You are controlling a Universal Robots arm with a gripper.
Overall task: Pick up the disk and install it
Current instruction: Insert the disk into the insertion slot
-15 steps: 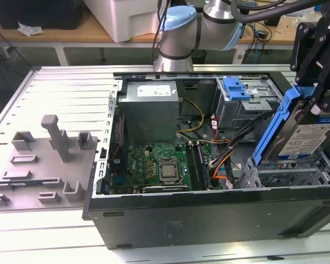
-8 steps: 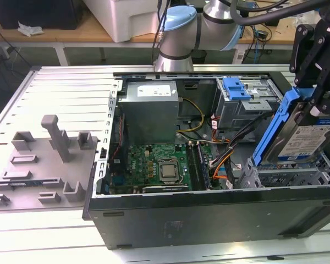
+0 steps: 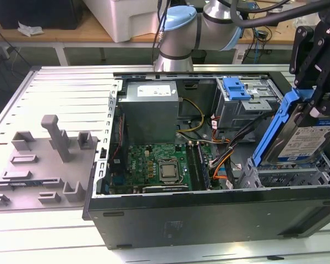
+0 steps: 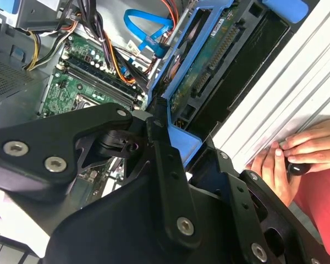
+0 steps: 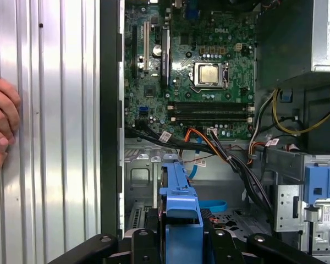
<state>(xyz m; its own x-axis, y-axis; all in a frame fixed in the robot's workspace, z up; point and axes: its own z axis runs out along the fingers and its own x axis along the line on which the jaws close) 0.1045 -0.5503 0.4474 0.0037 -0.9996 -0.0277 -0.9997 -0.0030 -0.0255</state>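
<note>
The disk (image 3: 303, 137) hangs tilted on edge over the open case (image 3: 209, 204), at the end on the exterior view's right. Its blue frame (image 3: 270, 129) faces the motherboard (image 3: 154, 165). The gripper (image 3: 314, 100) is clamped on it from above, with the frame caught between the black fingers. Further inside the case sit the grey drive cage (image 3: 236, 102) and the power supply (image 3: 149, 107). A person's hand (image 4: 297, 159) rests on the ribbed table (image 3: 55, 93), just outside the case wall.

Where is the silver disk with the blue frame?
At the exterior view's right, the blue-framed silver disk sits tilted in the black gripper, above the grey metal bay of the open computer case.
</note>
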